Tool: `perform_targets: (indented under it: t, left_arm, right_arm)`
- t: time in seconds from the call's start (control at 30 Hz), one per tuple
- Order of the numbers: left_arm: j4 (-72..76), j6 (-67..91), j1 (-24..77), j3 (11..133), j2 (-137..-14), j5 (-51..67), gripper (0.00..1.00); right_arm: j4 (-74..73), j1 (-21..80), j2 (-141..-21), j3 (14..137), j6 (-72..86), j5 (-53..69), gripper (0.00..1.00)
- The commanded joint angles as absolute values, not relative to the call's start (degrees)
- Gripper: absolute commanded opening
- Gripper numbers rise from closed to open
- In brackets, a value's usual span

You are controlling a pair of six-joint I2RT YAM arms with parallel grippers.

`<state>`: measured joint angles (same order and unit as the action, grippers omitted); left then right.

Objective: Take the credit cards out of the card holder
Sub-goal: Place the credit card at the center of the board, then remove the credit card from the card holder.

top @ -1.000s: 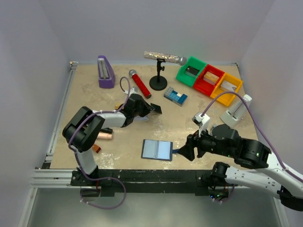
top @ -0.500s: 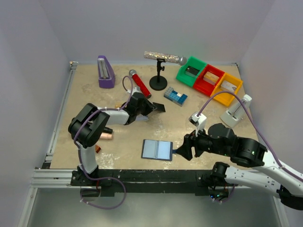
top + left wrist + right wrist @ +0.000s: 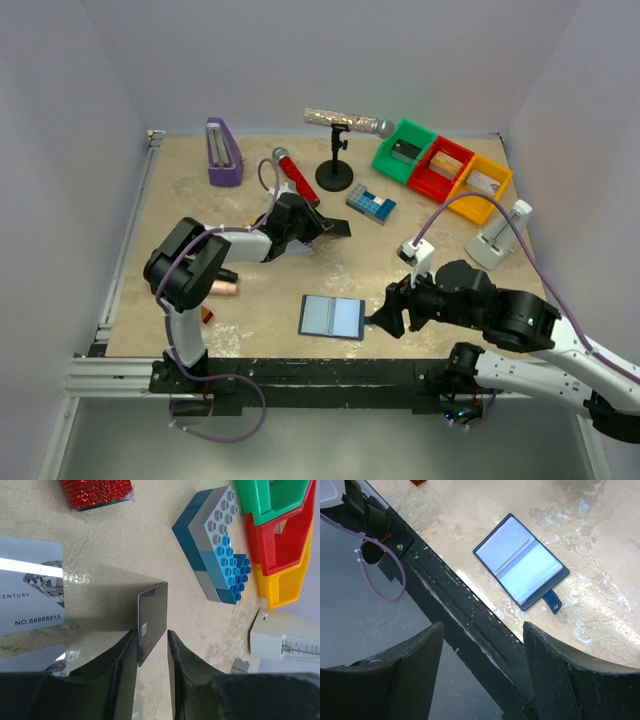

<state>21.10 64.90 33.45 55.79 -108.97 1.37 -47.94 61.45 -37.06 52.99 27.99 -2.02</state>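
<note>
Mid-tabletop (image 3: 200, 180), just left of the brick block (image 3: 215, 545): left pincer (image 3: 151, 636) has its jaws slightly parted with a dark card (image 3: 152, 615) between them, on edge and tilted; looks slack rather than pinched, contact can't be confirmed. Two silver cards (image 3: 30, 592) lie flat on the surface just beside it, so this is the drop spot

Card holder (image 3: 520, 562) lies open flat near the front edge, pale pockets up, tab toward the right arm. Can't tell whether any card is left in the pockets

Right pincer (image 3: 482, 627) hovers spread wide and empty over the near edge, close to the holder but not touching it

Step, as I read it: setting an extracted card down with the others. Next: left arm lifts straight off so the card falls flat without getting dragged, then goes to the holder to check the pockets; right could pin the holder while a card slides out
</note>
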Motion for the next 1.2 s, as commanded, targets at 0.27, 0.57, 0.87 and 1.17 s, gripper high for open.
perform_targets:
  t: [0.27,0.57,0.87,1.17]
  left_arm:
    - [20.5,62.0,32.3,56.2,-105.2,2.3,0.43]
    - [19.1,60.5,32.3,51.4,-95.6,0.5,0.65]
    - [8.0,55.9,33.8,36.5,-69.4,-8.8,0.71]
    - [-4.7,56.0,53.0,23.9,-50.1,-19.0,0.65]
  right_arm:
    - [-47.2,61.4,-39.4,53.4,28.7,-4.3,0.69]
    - [-49.2,61.4,-41.1,53.4,32.2,-8.5,0.79]
    - [-46.3,59.1,-44.8,49.8,36.3,-13.8,0.83]
    - [-34.3,48.7,-55.1,41.2,37.4,-2.7,0.73]
